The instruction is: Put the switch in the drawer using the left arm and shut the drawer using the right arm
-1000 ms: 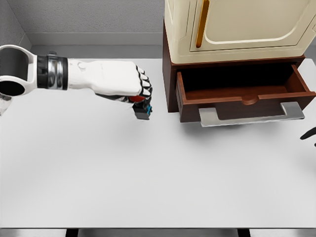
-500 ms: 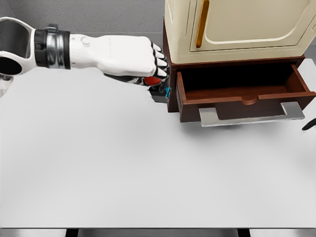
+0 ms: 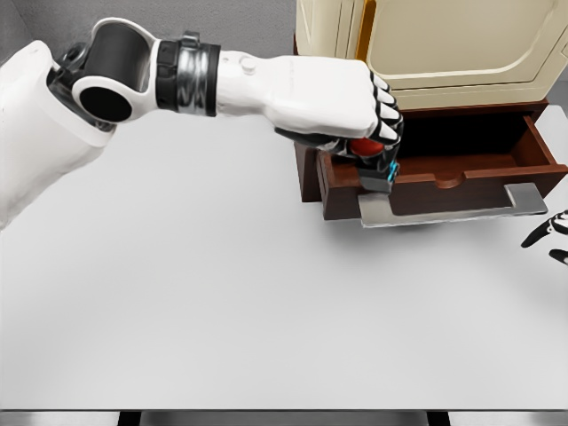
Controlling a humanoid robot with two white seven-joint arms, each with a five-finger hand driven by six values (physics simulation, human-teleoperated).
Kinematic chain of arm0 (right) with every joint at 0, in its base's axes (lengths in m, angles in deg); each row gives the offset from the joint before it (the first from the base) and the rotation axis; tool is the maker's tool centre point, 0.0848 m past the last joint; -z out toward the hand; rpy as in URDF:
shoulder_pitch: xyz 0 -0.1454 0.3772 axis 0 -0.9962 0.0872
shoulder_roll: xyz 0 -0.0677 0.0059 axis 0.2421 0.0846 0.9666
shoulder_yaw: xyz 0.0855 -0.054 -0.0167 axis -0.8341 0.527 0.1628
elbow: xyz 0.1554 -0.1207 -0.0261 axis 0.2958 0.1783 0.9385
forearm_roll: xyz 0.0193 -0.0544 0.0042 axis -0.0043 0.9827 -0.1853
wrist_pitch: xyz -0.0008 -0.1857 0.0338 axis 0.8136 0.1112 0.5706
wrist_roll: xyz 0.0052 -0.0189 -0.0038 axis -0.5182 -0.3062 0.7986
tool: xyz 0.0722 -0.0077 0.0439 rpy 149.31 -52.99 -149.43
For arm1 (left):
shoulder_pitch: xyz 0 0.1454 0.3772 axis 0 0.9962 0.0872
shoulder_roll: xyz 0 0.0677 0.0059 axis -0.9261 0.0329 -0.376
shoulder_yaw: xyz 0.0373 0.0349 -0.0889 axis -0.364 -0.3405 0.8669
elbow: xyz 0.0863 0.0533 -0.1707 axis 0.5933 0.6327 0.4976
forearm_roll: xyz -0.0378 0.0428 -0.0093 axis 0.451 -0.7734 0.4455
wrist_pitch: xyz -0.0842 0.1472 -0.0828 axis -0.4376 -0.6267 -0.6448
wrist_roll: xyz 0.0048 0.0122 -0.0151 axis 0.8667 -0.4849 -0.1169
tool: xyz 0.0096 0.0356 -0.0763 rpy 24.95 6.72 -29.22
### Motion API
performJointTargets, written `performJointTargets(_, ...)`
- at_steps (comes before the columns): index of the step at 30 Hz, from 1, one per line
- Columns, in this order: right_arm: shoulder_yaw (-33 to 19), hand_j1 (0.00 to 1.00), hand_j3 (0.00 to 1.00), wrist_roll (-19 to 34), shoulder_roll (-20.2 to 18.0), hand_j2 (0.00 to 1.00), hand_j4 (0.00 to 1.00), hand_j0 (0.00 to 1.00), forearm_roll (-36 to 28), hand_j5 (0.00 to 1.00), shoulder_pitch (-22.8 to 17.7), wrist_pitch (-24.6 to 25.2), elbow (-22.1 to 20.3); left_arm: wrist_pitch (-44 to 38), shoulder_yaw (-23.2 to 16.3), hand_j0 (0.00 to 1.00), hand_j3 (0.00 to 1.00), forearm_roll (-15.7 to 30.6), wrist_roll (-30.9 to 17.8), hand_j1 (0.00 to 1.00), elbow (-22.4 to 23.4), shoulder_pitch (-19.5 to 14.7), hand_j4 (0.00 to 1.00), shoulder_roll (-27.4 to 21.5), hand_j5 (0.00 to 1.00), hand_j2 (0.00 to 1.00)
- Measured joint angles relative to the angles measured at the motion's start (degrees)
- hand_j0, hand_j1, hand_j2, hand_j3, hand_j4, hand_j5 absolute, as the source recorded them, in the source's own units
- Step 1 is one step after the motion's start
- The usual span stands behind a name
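Matt white table top (image 3: 222, 302); drawer (image 3: 444, 173) of dark reddish wood with a brushed grey metal handle (image 3: 453, 209); cream, smooth-lacquered cabinet (image 3: 444, 44); glossy white plastic left hand (image 3: 342, 106).

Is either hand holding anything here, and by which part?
The left hand grips the switch by its upper end; its lower end hangs below the fingers. The right hand holds nothing.

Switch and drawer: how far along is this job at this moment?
Done: the left hand has the switch grasped and lifted off the table. In hand: it holds the switch over the front left of the open drawer, not released. Left: drop it inside, then close the drawer; only fingertips of the right hand show at the right edge.
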Motion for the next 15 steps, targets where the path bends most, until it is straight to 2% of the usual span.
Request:
performJointTargets(4,-0.01,0.55,0.55,-0.05,0.02,0.55,0.55,0.55,-0.21,0.55,0.0,0.0,0.01,0.05,-0.01,0.47,0.47,-1.84,-0.01,0.47,6.37,-0.62,0.47,5.88,0.47,0.47)
performJointTargets(9,0.02,0.55,0.55,-0.1,0.06,0.55,0.55,0.55,-0.46,0.55,0.0,0.0,0.02,0.03,0.3,0.48,0.48,-3.41,0.0,0.48,12.04,-2.55,0.48,13.3,0.48,0.48)
performJointTargets(15,0.04,0.54,0.54,-0.43,0.05,0.54,0.54,0.54,-0.52,0.54,0.09,0.0,0.0,0.07,5.26,0.49,0.49,-3.58,-0.01,0.49,18.94,-1.94,0.49,17.86,0.49,0.49)
